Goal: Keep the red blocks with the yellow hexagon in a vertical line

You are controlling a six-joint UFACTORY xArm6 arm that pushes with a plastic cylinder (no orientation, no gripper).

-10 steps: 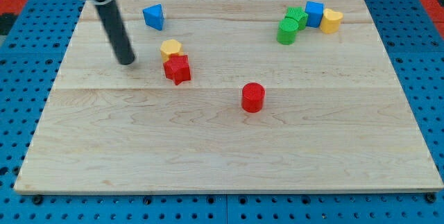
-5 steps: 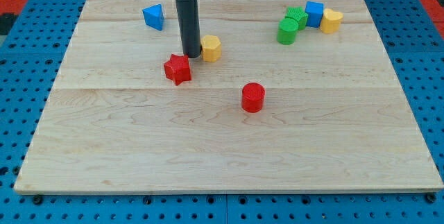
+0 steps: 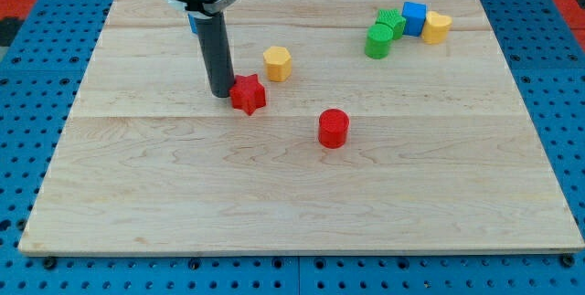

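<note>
The yellow hexagon [image 3: 278, 62] sits on the wooden board [image 3: 292, 194], above centre. The red star block [image 3: 248, 94] lies just below and left of it. The red cylinder [image 3: 334, 128] stands further to the lower right. My tip [image 3: 221, 92] is on the board right against the red star's left side, left of and below the yellow hexagon. The rod hides most of a blue block behind it near the view's top left.
At the view's top right a cluster holds two green blocks [image 3: 377, 41], a blue cube [image 3: 414, 16] and a yellow block [image 3: 437, 26]. The blue pegboard [image 3: 27, 131] surrounds the board.
The tip pushed the yellow hexagon to the right, then moved down-left to the red star's left side. The red star has shifted slightly right. The red cylinder has not moved.
</note>
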